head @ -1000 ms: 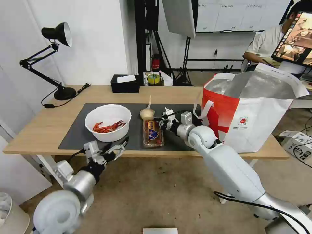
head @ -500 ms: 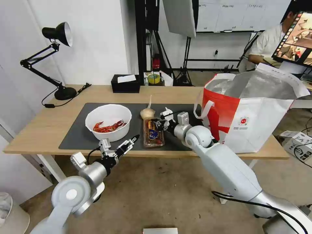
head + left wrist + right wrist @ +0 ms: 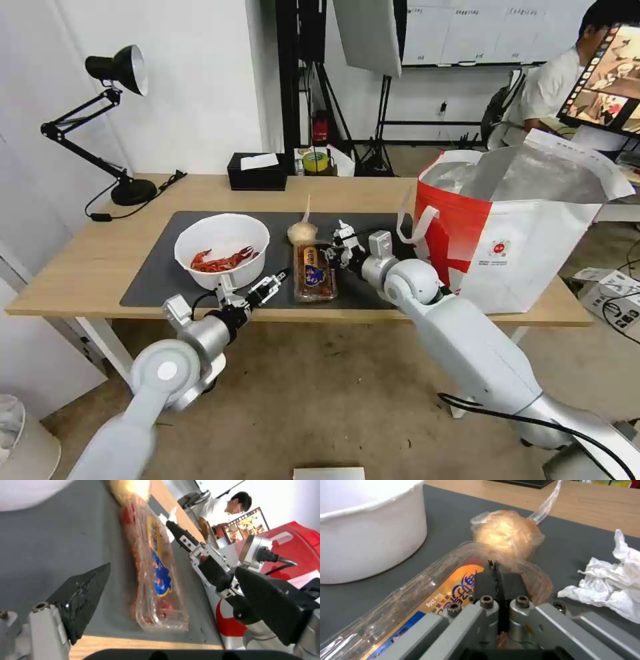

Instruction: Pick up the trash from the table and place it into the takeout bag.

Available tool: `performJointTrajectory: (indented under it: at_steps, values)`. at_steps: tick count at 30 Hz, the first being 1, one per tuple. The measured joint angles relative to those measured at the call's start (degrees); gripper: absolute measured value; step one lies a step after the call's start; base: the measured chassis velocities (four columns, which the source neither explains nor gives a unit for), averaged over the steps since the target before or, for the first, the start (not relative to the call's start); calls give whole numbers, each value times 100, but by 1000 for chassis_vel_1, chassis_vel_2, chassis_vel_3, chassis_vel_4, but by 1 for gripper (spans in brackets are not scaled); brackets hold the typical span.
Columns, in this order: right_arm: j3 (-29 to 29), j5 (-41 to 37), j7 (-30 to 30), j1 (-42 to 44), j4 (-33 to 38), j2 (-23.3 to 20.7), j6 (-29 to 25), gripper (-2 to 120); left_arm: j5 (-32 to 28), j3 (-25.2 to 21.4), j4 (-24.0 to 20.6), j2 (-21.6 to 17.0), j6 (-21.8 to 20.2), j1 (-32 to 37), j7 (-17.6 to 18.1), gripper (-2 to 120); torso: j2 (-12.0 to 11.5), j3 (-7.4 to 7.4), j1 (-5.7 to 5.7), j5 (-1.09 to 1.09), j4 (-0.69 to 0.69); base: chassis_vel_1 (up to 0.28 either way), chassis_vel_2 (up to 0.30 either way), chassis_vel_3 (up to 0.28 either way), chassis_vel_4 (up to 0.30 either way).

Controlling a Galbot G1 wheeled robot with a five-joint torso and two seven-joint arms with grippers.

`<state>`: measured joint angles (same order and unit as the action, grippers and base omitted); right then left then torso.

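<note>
Both arms in play: left end effector [image 3: 272, 283], fingers apart, has come down to the tabletop's [image 3: 80, 267] front edge beside the clear plastic tray, right end effector [image 3: 337, 253], fingers together, at its far side; nothing bagged.

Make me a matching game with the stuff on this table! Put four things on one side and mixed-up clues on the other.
Things:
1. white bowl
2. clear plastic tray
3. takeout bag
4. black desk lamp

Clues:
A. stands open, silver inside
B. on the bare wood at the table's far left
C. holds red crayfish shells
D. lies on the dark mat between the left gripper and the right gripper

Pairs: 1-C, 2-D, 3-A, 4-B
</note>
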<state>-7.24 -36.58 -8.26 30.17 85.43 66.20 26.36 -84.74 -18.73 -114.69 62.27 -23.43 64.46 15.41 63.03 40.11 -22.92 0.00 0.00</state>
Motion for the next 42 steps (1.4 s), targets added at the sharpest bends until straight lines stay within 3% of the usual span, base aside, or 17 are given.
performJointTrajectory:
  at_steps: [22,42]
  values:
    - [60,-90,-78,73,-31,-57,-36,0,-62,570,573,53,-18,-661,89,100,0,-1,0,0,0,0,0,0,0]
    - [73,-114,-79,110,-1,-41,-38,0,399,853,859,-9,-121,-949,367,100,0,-1,1,0,0,0,0,0,0]
